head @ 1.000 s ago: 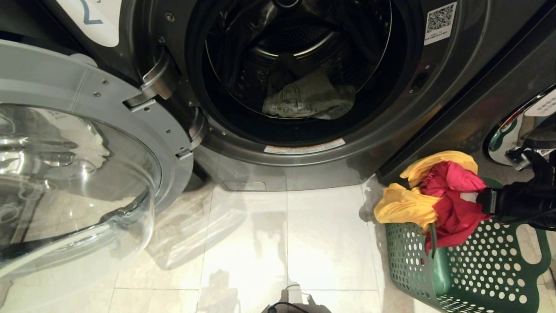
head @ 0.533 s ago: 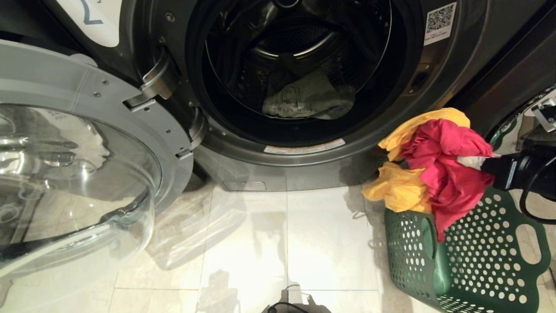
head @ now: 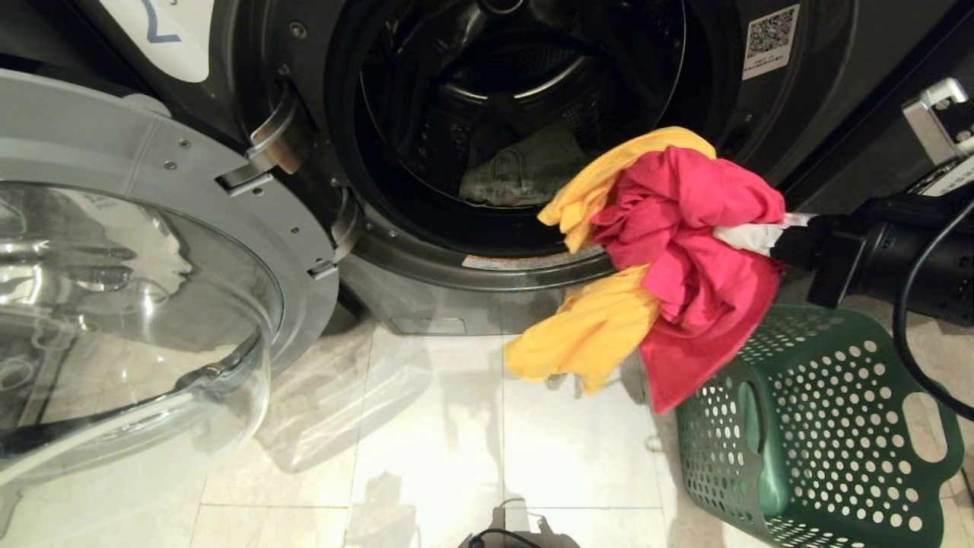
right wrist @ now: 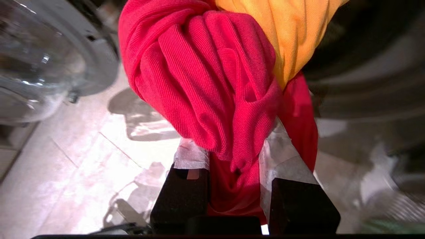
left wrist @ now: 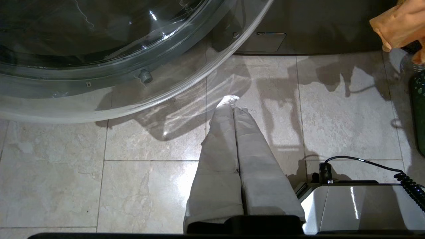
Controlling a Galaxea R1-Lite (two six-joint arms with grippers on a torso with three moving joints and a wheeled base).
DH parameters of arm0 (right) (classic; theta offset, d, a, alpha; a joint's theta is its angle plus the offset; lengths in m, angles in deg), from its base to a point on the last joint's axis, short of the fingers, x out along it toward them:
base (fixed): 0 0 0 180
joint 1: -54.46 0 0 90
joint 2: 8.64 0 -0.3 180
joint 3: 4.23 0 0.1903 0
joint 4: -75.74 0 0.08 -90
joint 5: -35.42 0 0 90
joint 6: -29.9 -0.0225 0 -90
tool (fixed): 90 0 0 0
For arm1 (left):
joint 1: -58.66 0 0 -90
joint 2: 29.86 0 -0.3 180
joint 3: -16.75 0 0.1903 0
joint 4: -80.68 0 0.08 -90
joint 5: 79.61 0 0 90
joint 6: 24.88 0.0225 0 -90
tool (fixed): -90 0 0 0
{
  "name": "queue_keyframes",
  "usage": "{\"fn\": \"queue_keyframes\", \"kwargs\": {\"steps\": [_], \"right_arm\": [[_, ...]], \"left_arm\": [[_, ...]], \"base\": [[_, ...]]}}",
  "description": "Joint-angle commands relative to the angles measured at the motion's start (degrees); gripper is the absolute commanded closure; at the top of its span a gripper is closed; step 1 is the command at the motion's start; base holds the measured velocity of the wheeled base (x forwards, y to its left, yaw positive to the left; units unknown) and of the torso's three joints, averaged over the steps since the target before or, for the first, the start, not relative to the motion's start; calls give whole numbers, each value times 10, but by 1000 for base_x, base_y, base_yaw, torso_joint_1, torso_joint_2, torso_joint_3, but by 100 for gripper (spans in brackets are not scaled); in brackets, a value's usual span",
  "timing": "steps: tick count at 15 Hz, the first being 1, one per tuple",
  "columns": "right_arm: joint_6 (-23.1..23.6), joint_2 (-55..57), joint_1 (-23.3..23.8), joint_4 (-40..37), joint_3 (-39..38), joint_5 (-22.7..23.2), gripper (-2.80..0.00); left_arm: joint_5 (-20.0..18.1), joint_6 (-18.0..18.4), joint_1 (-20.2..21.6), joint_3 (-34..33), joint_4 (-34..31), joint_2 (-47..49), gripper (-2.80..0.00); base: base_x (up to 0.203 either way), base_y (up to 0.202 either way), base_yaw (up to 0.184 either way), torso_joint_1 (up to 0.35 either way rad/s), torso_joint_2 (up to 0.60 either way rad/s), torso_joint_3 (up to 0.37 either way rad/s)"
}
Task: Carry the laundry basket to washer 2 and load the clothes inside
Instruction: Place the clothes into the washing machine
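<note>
Washer 2 (head: 806, 99) stands with its round glass door (head: 137, 289) swung wide to the left. Grey-green trousers (head: 525, 171) lie in the drum. My right gripper (head: 742, 236) is shut on the red-pink cloth (head: 685, 228), and the yellow cloth (head: 586, 335) hangs tangled with it. The bundle is in the air before the lower right rim of the drum opening. In the right wrist view the red-pink cloth (right wrist: 206, 76) fills the gap of the gripper (right wrist: 234, 146), with the yellow cloth (right wrist: 292, 30) beyond. The green laundry basket (head: 822, 426) sits on the floor at the lower right. My left gripper (left wrist: 232, 101) is shut, empty, pointing at the floor.
The open door takes up the left side, low over the pale tiled floor (head: 456, 426). A black cable (head: 913, 320) loops from my right arm above the basket. Part of my base (left wrist: 358, 205) shows beside the left gripper.
My right gripper has lifted the red-pink and yellow cloths out of the basket and carried them up and left, to the front of the drum opening. The left arm has stayed still.
</note>
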Motion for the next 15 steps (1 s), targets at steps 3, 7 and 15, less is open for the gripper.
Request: {"fn": "queue_keyframes", "kwargs": {"steps": [3,7,15], "right_arm": [[-6,129,-82,118,55,-84,0],[23,264,-105,345,96,-174,0],[84,476,-117,515,419,-205,0]], "left_arm": [[0,-1,0,0,0,0,0],[0,0,0,0,0,1,0],[0,-1,0,0,0,1,0]], "base": [[0,0,0,0,0,0],[0,0,0,0,0,0],[0,0,0,0,0,0]]}}
